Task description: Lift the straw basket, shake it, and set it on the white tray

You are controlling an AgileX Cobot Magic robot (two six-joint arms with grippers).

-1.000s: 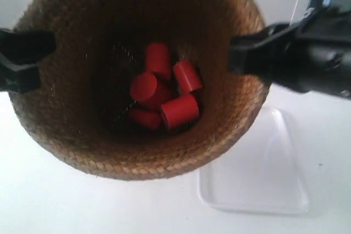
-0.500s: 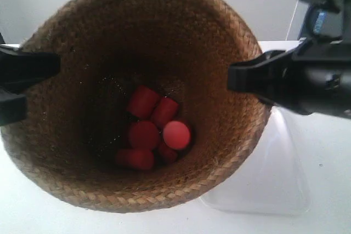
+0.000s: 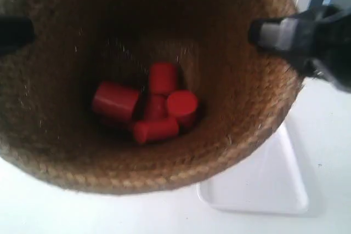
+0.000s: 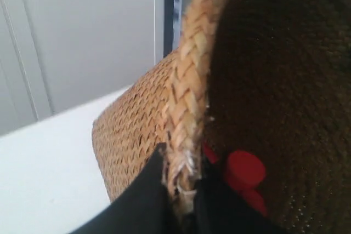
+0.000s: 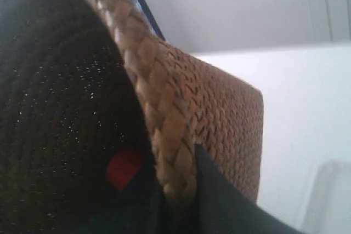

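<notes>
The straw basket hangs in the air close to the exterior camera and fills most of that view. Several red cylinders lie at its bottom. My left gripper is shut on the braided rim, one finger outside the wall and one inside. My right gripper is shut on the opposite rim the same way. In the exterior view the right arm shows blurred at the right rim. The white tray lies on the table below, partly hidden by the basket.
The white table spreads under the basket. A pale wall with a dark vertical strip stands behind. A corner of the tray shows in the right wrist view.
The basket has risen toward the exterior camera and shifted, looking larger than half a second ago. The red cylinders inside have tumbled into a new arrangement. Both grippers kept their hold on the rim.
</notes>
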